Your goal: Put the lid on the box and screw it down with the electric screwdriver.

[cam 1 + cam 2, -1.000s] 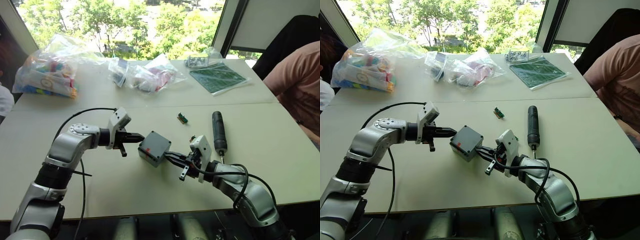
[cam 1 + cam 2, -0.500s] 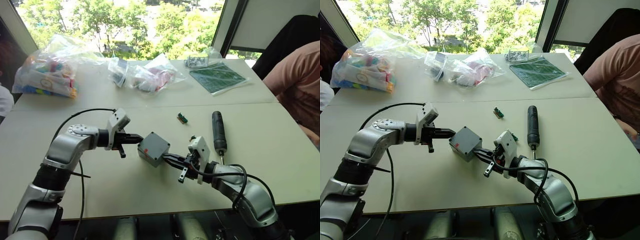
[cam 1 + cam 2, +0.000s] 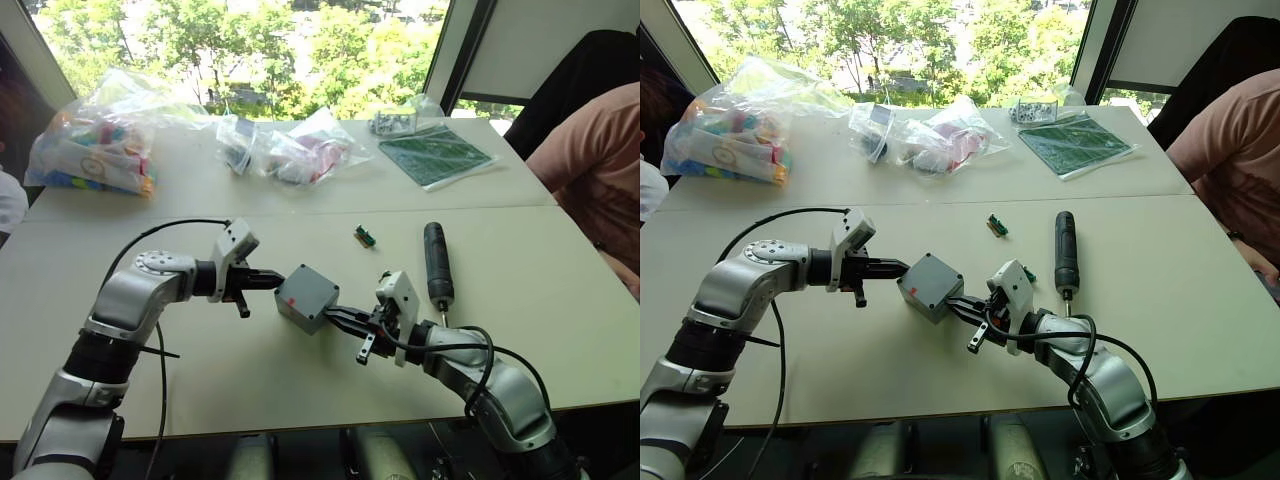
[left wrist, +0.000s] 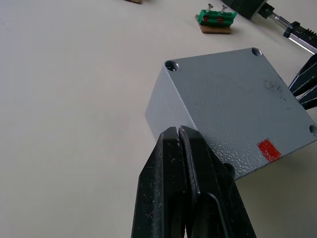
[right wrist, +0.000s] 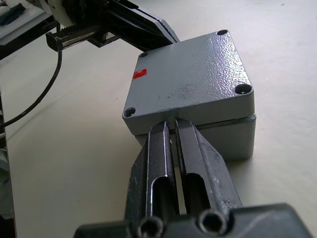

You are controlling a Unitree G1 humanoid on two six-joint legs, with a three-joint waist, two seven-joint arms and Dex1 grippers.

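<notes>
Both narrowly closed grippers, left gripper and right gripper, are pressing opposite edges of the lid (bare table lying around).

The box was hemmed between both grippers; two small green components lay on the bench beyond.

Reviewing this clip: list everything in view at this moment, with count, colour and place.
lid: one, grey, red mark, seated on the box
box: one, grey, table centre, between both grippers
electric screwdriver: one, black, lying right of the box
small components: two, green, behind the box
clear bags: several, colourful contents, far left and middle
circuit board: one, green, far right
table: one, beige
persons: two, one with pink sleeve, right edge, one in white, left edge
left gripper: black, shut, tips at the lid's edge
right gripper: black, nearly shut, tips at the lid's opposite edge
</notes>
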